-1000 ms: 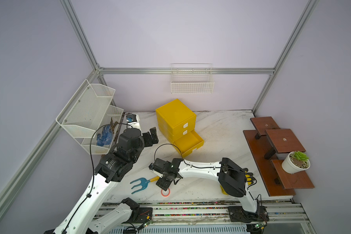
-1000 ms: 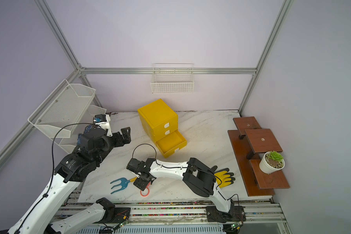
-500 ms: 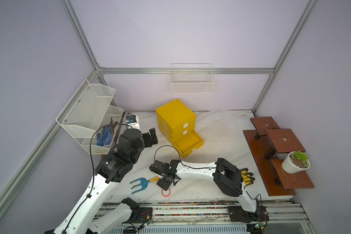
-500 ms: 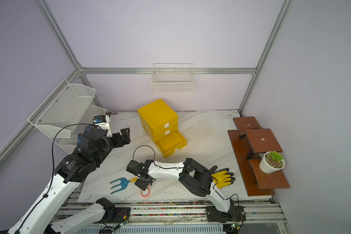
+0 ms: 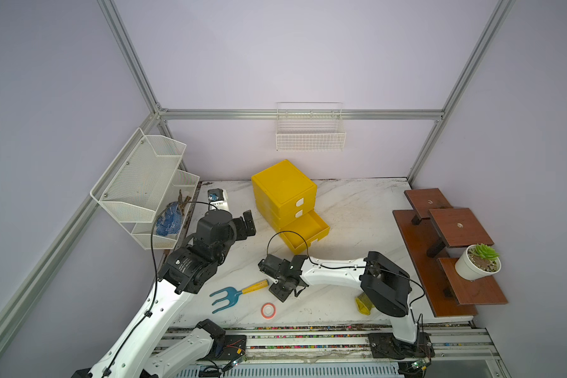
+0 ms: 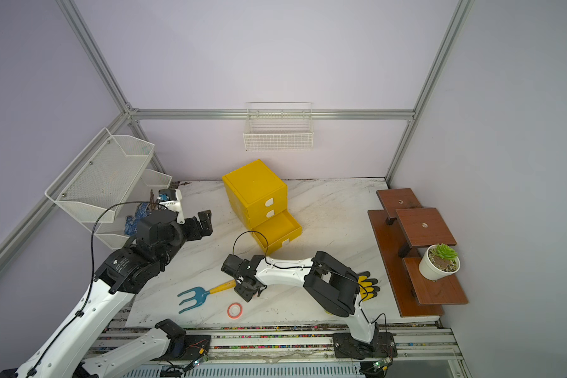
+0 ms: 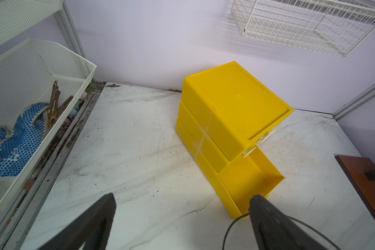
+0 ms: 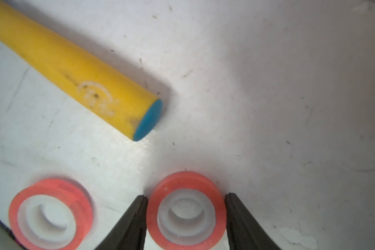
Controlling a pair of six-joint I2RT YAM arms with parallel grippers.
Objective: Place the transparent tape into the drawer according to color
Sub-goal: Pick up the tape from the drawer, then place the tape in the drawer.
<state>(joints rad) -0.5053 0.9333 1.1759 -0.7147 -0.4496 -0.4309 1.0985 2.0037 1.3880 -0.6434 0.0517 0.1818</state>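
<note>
Rake: flat on the table; yellow handle ends near the pick spot; a sideways swing on lift-off could knock it
Left gripper: jaws spread wide, nothing between them; hangs over bare table, facing the cabinet; a hazard only if it enters the carry path
Loose roll: pink, flat, near the table's front edge and the right gripper; the right wrist view shows a pink roll beside one finger, likely this one; a brush could shove it toward the edge
Right gripper: fingers down at the table, one each side of a second roll, also pink; pads at or just off its rim; cannot tell whether the pinch is firm
Second roll: flat on the table, hidden under the gripper in both top views; rim round and smooth, so an off-centre squeeze may squirt it out or tip it
Cable: loops up near the drawer front; may snag
Drawer: bottom one pulled out, looks empty; upper two shut; front wall could catch a low-carried roll; nothing shows which colour belongs here
</note>
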